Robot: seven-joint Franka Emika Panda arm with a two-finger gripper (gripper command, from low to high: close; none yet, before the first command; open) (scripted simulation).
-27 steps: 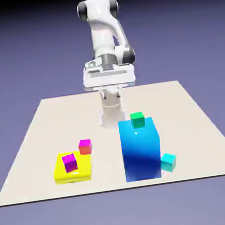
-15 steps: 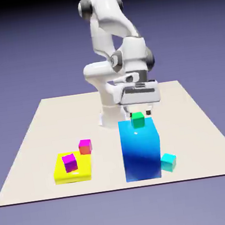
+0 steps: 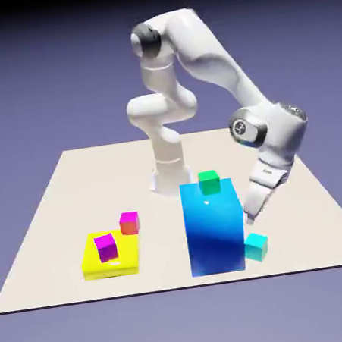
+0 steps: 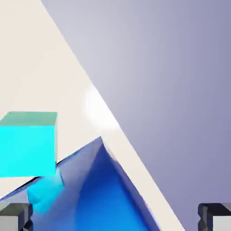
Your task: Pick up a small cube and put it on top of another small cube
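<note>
Down at the foot of the tall blue block (image 3: 213, 228), on the exterior view's right side, lies the teal cube (image 3: 255, 247), close against the block's lower corner and near the table's (image 3: 317, 207) front edge. It is small and plain, bright cyan on its lit face and greener on top, as the hand view shows (image 4: 28, 144), with the block's dark blue wall (image 4: 106, 198) beside it. Bare tabletop spreads beyond the cube, away from the block, toward the table's side edge. The green cube (image 3: 209, 182), of like size, sits on top of the blue block near its rear edge. Just above the teal cube, and apart from it, hangs the gripper (image 3: 250, 214), tilted; its grey fingertips (image 4: 16, 216) stand wide apart with nothing between them. Well apart on the block's other side, one magenta cube (image 3: 106, 247) rests on a yellow slab (image 3: 111, 265), a redder one (image 3: 129, 223) just behind it.
</note>
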